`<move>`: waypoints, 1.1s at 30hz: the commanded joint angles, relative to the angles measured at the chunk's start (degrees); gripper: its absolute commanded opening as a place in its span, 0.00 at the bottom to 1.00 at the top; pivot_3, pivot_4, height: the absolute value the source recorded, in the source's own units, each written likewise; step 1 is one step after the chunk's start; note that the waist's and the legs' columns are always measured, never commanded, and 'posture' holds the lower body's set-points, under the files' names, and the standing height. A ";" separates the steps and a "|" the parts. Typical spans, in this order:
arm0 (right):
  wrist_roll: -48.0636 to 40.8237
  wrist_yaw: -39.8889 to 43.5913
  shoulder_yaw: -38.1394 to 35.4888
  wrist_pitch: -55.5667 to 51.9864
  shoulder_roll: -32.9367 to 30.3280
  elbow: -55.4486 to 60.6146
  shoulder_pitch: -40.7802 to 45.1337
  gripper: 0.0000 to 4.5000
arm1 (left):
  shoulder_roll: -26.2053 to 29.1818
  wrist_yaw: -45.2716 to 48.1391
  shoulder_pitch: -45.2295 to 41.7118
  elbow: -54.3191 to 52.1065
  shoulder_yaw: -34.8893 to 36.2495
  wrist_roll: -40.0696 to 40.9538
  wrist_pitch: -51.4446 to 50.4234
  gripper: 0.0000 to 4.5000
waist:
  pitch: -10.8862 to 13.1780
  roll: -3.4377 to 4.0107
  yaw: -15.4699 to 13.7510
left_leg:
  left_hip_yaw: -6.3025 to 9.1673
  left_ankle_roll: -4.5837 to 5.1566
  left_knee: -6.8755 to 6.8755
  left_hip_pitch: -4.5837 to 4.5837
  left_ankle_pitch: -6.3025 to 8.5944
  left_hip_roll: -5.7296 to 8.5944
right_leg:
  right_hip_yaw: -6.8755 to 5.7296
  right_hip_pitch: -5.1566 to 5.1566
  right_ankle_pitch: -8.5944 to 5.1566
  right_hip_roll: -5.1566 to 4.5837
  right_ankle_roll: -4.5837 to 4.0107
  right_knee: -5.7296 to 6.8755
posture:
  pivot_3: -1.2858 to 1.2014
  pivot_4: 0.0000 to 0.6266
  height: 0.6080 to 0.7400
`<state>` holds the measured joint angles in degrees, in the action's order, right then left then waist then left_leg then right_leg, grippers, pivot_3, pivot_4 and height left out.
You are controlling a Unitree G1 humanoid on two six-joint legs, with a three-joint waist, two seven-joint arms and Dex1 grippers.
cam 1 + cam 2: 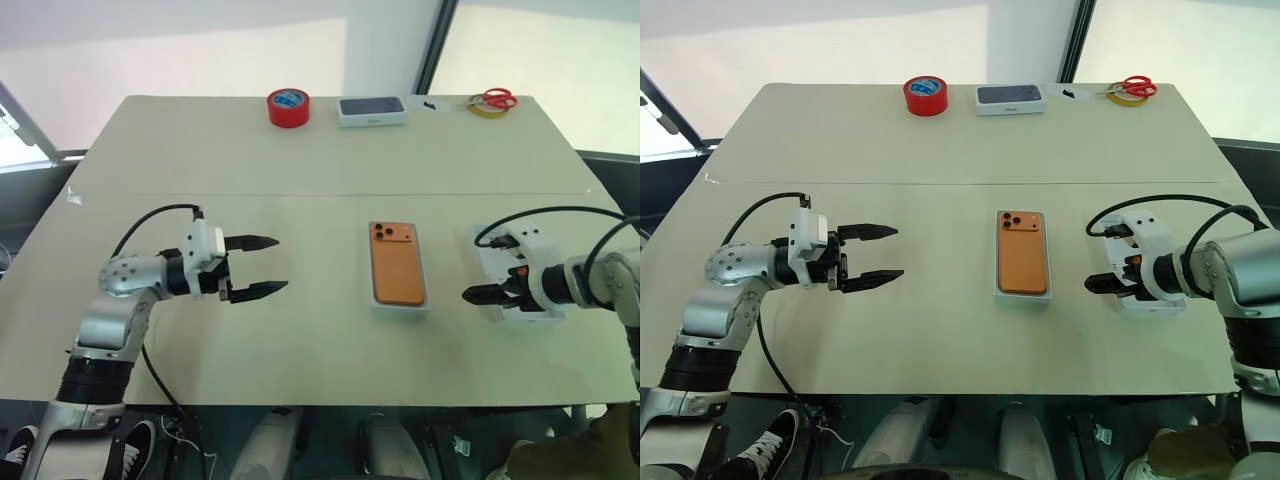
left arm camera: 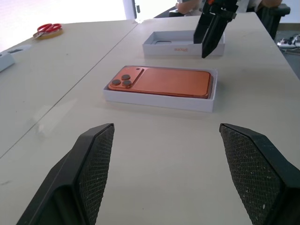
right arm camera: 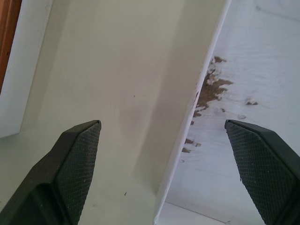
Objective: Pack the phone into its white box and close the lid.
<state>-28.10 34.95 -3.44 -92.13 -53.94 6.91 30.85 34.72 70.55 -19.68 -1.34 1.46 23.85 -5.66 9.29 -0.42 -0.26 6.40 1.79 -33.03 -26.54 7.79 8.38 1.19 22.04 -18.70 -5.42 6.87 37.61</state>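
On table [image 1: 300, 330], all placed vs the white box [image 1: 400, 306]:
phone [image 1: 397, 263]: lying inside it, back up.
lid [image 2: 183, 44]: well to its right, inside up.
right gripper [image 1: 478, 295]: jaws wide, straddling lid's near wall, prob. not touching.
left gripper [image 1: 258, 266]: jaws released, empty, well to its left, aimed at it.

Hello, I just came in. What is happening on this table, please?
A two-armed robot is packing an orange smartphone. It already lies in the shallow white cardboard box base mid-table. The right tool is open, pointing down at the near wall of the white box lid, which lies open side up beside the base; nothing is held yet. The left tool hangs open and empty on the other side.
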 commanded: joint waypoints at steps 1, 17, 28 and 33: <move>-0.70 -3.65 -0.57 -0.37 2.36 -3.52 3.98 0.98 | -0.09 -1.21 1.47 -3.40 -0.08 0.19 0.85 0.84 | 0.00 0.00 0.37 | 0.00 0.00 0.00 0.02 0.00 0.00 | 0.01 0.00 0.00 0.01 0.00 0.02 | 0.52 0.24 0.97; 1.30 -10.40 -1.28 0.51 8.11 -5.09 5.37 0.02 | 0.18 -3.97 2.65 -5.48 -0.78 0.88 -1.91 0.84 | -0.06 -0.08 0.92 | 0.02 -0.02 -0.09 0.11 -0.02 0.00 | 0.01 0.02 0.02 0.04 0.04 0.36 | 0.52 0.24 0.97; -3.47 -10.20 -14.77 17.36 21.66 -2.57 11.29 0.00 | -3.99 -10.03 1.98 -4.78 -0.25 2.38 -8.48 0.03 | -0.03 -0.04 1.06 | 0.00 0.05 -0.08 0.08 -0.13 -0.01 | 0.10 0.14 0.05 0.10 0.09 0.50 | 0.52 0.24 0.97; -13.20 -11.47 -21.69 18.87 34.20 3.68 12.49 0.00 | -6.01 -13.00 1.64 -5.38 -0.29 3.45 -10.79 0.03 | -0.03 -0.04 1.03 | 0.02 0.02 -0.09 0.09 -0.15 -0.01 | 0.10 0.16 0.05 0.12 0.10 0.57 | 0.52 0.24 0.97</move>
<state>-37.39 23.83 -22.09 -74.42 -20.77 6.37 41.19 28.70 58.29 -17.31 -5.12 0.41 25.86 -15.64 9.26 -0.46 0.76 6.42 1.81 -33.12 -26.44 7.63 8.38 1.29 22.20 -18.65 -5.29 6.96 38.19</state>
